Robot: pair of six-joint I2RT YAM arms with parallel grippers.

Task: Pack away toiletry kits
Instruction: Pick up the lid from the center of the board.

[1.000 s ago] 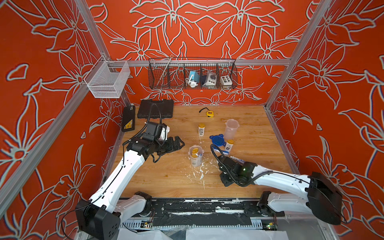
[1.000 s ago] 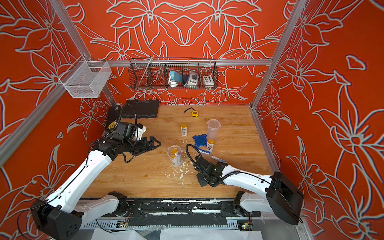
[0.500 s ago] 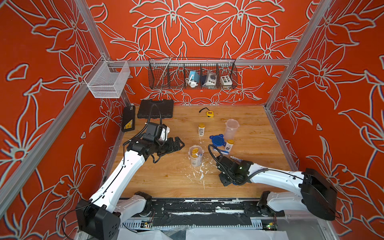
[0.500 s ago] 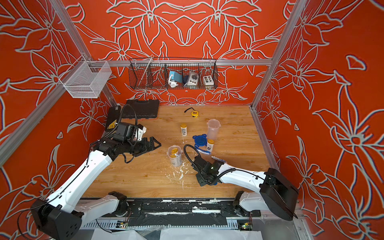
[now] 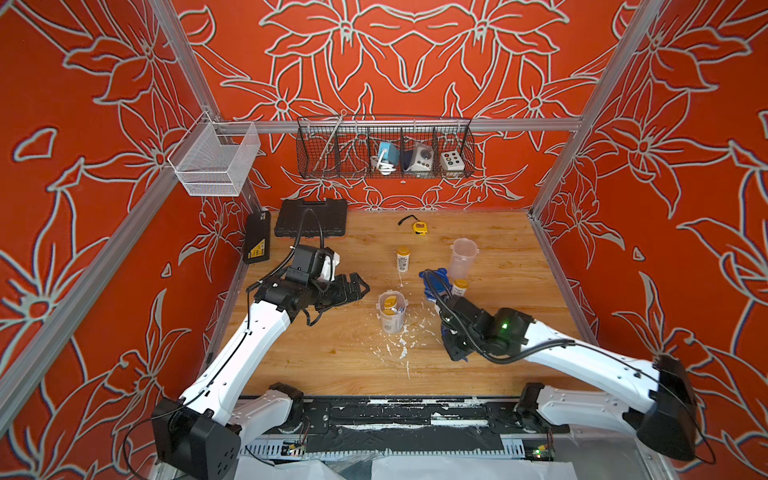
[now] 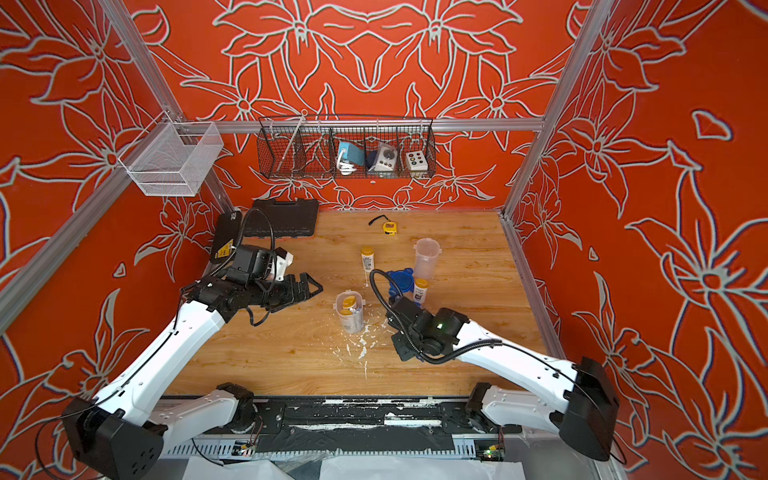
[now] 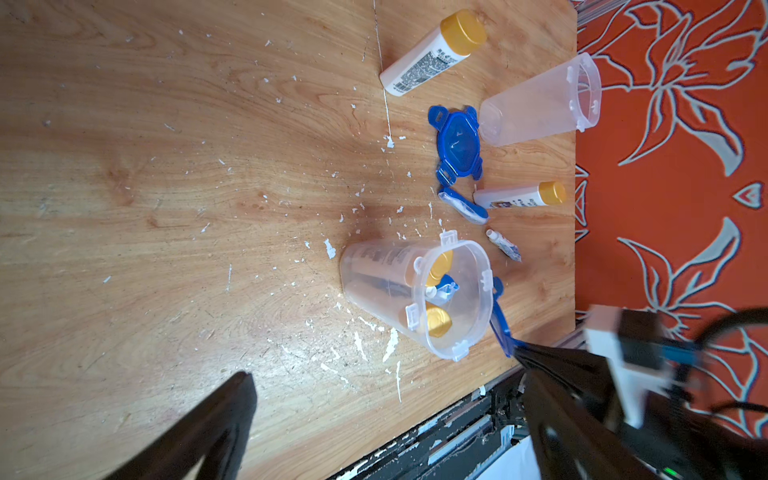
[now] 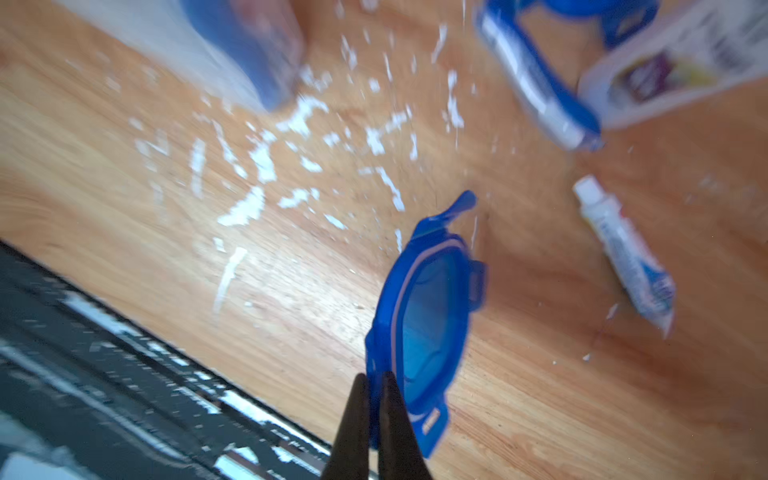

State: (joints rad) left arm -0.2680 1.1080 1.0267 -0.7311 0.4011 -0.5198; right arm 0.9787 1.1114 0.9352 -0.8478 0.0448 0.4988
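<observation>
Pinching lid by its rim with right gripper, just right of packed tub, tilted up, probably for capping it. Holding left gripper wide apart left of tub, guessing for steadying.

Both top views high, steep down over the whole table; wrist views close, both on its flecked middle.

Bright, even light; right wrist view motion-blurred.
</observation>
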